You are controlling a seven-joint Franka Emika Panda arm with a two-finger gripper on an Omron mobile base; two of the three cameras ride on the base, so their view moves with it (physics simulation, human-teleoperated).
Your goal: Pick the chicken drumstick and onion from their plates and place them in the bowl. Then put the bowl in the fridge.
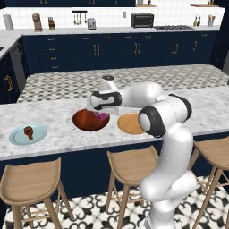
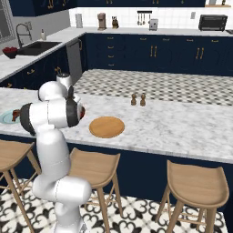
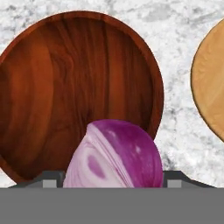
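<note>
My gripper (image 1: 100, 112) hangs over the dark red-brown bowl (image 1: 85, 120) on the marble island. Its jaws are shut on the purple onion (image 1: 102, 117). In the hand view the onion (image 3: 118, 153) sits between the two fingertips, above the near edge of the bowl's (image 3: 65, 87) hollow. Far left, the brown chicken drumstick (image 1: 28, 132) lies on the pale blue plate (image 1: 18, 136). The tan wooden plate (image 1: 129, 124) lies bare, just right of the bowl. The fridge is out of view.
Two small shakers (image 2: 138, 99) stand further back on the island. Wooden stools (image 1: 31, 179) line the island's near edge. Navy cabinets and a counter with a sink (image 2: 36, 45) run along the back and left walls.
</note>
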